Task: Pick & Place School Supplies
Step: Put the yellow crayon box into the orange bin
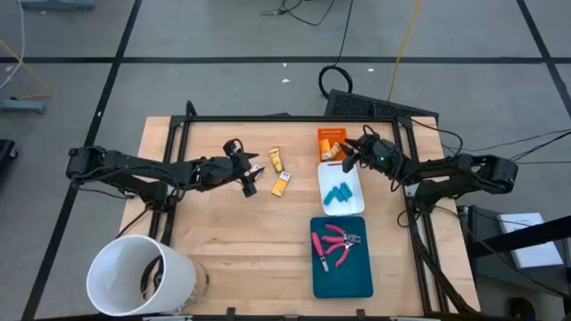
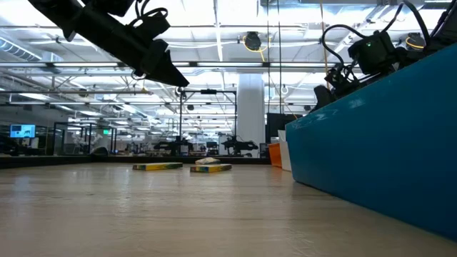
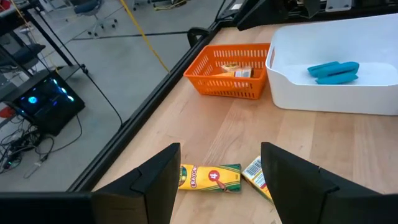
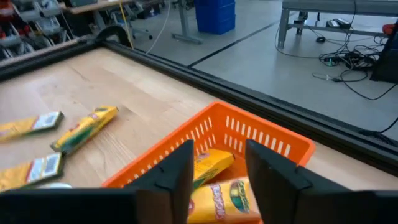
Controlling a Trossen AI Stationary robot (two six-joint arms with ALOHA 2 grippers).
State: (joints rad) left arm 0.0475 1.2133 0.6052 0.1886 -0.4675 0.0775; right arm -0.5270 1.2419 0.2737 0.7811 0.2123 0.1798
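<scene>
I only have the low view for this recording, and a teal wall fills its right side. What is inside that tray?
Observer: From above, the teal tray holds pink-handled tools.
Operator: Where is the right hand?
Observer: The right hand hangs over the orange basket, open and gripping nothing. Yellow crayon packs lie in the basket beneath it.
Operator: And the left one?
Observer: The left hand is open above the table, with a crayon pack lying on the wood just ahead of it.
</scene>
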